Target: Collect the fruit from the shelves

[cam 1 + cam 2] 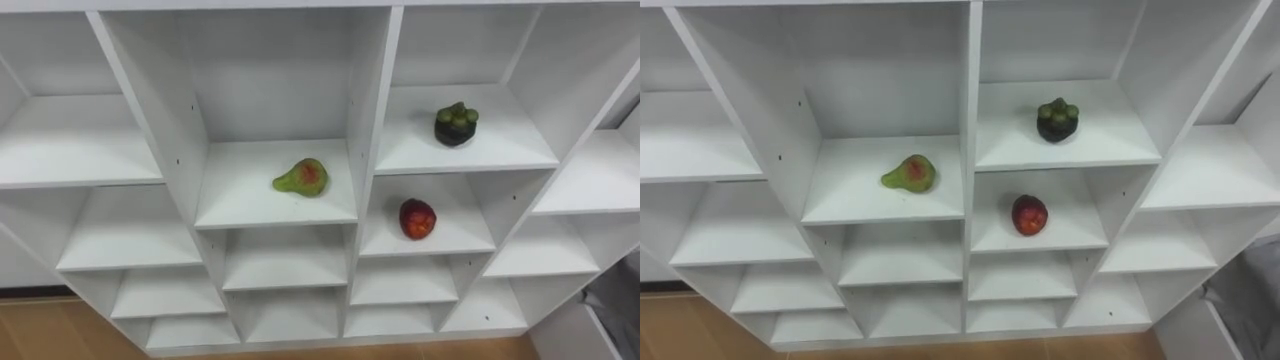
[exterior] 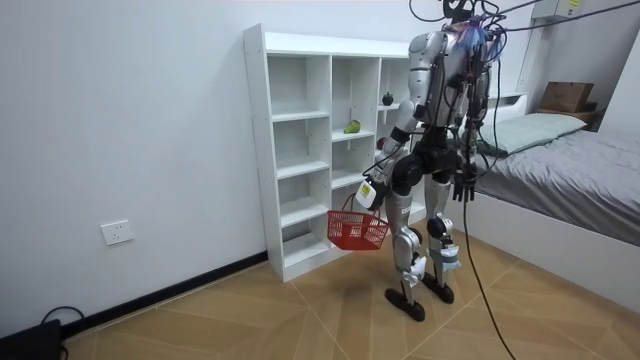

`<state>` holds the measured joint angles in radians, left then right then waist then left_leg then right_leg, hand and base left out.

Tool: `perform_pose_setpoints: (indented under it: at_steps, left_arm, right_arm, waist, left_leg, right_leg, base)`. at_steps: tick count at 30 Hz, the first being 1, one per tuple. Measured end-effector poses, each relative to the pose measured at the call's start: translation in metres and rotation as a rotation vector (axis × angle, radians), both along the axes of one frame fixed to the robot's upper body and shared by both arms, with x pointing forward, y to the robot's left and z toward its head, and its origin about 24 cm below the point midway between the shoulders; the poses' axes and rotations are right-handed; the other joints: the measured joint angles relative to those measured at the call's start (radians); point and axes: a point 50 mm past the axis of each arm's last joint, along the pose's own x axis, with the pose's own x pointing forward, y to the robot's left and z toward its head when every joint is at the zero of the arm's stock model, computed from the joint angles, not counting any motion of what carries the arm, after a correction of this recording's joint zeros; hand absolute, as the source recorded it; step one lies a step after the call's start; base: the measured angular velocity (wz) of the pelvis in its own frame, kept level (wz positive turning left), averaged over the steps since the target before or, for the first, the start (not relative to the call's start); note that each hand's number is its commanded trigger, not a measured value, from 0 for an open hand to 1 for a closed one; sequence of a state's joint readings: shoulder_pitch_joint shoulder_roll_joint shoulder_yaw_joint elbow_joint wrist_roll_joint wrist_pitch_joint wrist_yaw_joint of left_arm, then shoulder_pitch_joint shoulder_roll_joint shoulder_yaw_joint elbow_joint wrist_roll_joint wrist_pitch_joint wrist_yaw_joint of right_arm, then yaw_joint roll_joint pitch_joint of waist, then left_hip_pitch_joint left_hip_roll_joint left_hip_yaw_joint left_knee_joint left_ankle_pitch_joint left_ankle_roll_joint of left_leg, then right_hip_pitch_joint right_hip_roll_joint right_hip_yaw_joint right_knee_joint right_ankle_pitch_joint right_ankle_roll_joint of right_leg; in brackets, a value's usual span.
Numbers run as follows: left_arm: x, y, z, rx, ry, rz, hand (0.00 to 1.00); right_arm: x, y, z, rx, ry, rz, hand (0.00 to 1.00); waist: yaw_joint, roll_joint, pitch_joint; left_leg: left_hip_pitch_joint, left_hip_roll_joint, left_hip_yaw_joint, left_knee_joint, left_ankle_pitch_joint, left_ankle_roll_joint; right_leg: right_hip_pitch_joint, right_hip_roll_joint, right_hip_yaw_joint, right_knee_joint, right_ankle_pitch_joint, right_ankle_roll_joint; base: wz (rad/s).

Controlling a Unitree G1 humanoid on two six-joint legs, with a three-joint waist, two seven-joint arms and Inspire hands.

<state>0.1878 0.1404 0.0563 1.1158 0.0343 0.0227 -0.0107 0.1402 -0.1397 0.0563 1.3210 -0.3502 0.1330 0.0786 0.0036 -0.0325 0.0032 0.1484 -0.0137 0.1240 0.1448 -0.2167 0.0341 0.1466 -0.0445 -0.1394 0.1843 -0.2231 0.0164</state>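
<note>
The robot is standing before the closet [image 1: 370, 120], left hand [image 2: 368, 192] gripping a red basket [image 2: 355, 232] by its handle, right hand [image 2: 462, 186] hanging slack-fingered. From the pear [image 1: 303, 177], the mangosteen [image 1: 456, 124] is sitting at 2 o'clock and the apple [image 1: 417, 218] at 4.

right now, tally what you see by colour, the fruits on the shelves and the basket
green fruit: 1
red fruit: 1
dark fruit: 1
red basket: 1
total: 4
</note>
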Motion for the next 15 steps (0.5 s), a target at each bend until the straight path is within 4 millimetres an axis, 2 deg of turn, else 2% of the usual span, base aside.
perform_pose_setpoints:
  at_steps: [15]
  left_arm:
    - [-0.0004, 0.0001, 0.0000, 0.001, 0.002, 0.000, 1.00]
  right_arm:
    - [0.0021, -0.0013, 0.0002, -0.025, -0.017, 0.007, 0.00]
  waist:
    - [0.000, 0.000, 0.0007]
  left_leg:
    - [0.005, 0.000, 0.000, 0.001, 0.000, 0.000]
  right_leg:
    - [0.006, 0.000, 0.000, -0.002, 0.000, 0.000]
  base:
    - [0.00]
